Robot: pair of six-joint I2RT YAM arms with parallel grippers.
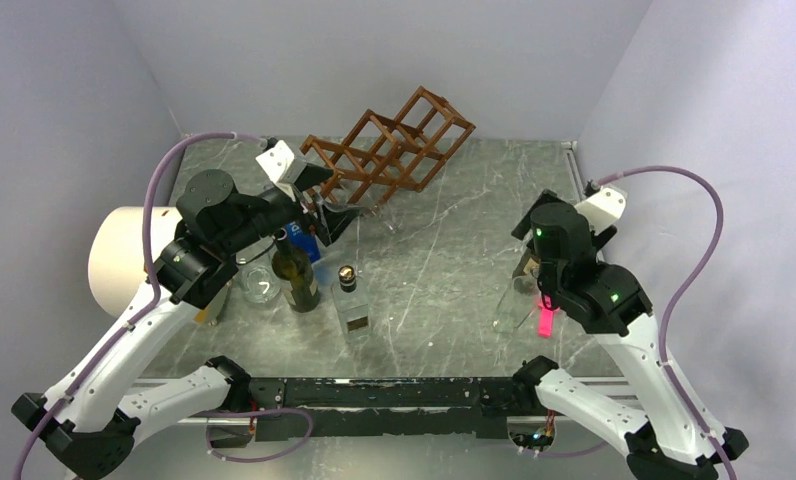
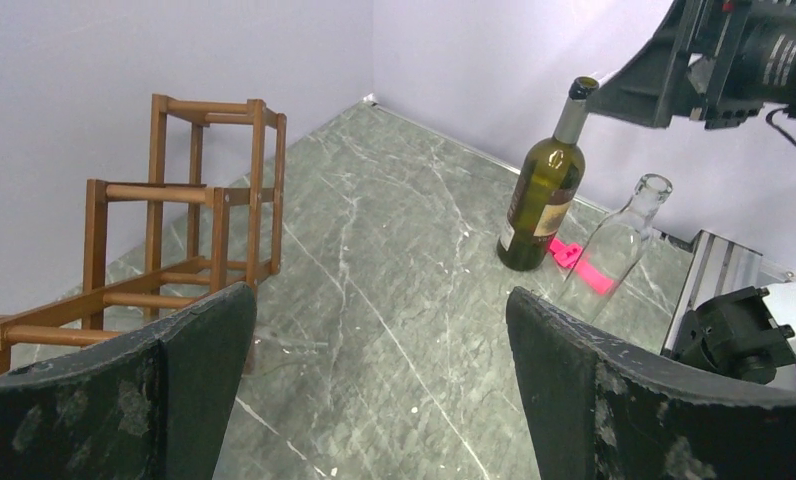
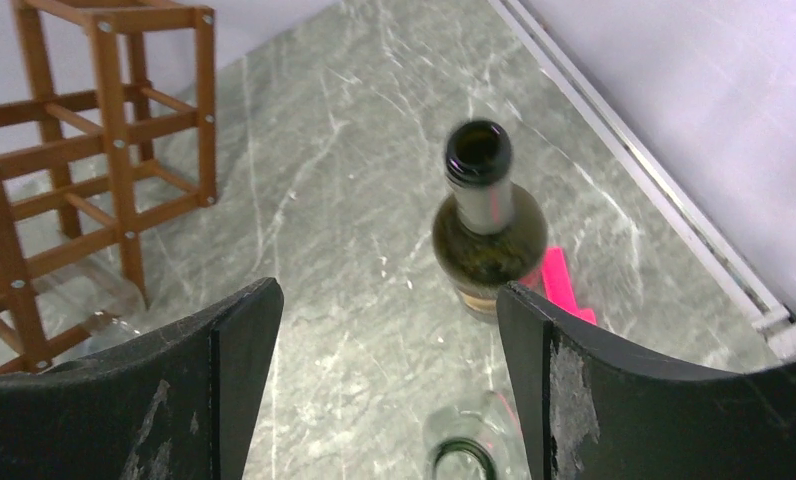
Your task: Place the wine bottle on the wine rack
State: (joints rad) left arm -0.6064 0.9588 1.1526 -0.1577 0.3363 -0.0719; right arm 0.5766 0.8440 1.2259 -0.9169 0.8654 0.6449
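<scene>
The reddish-brown wine rack lies tilted at the back of the table, also seen as the rack and the rack. One dark green wine bottle stands left of centre, just in front of my open, empty left gripper. A second green wine bottle stands on the right, largely hidden under my right arm in the top view. My right gripper hangs open above the table, with that bottle just beyond its fingertips. Nothing is held.
A clear empty bottle stands beside the right green bottle, its mouth below my right jaws. A pink item lies next to it. A square clear bottle, a glass and a white roll stand on the left.
</scene>
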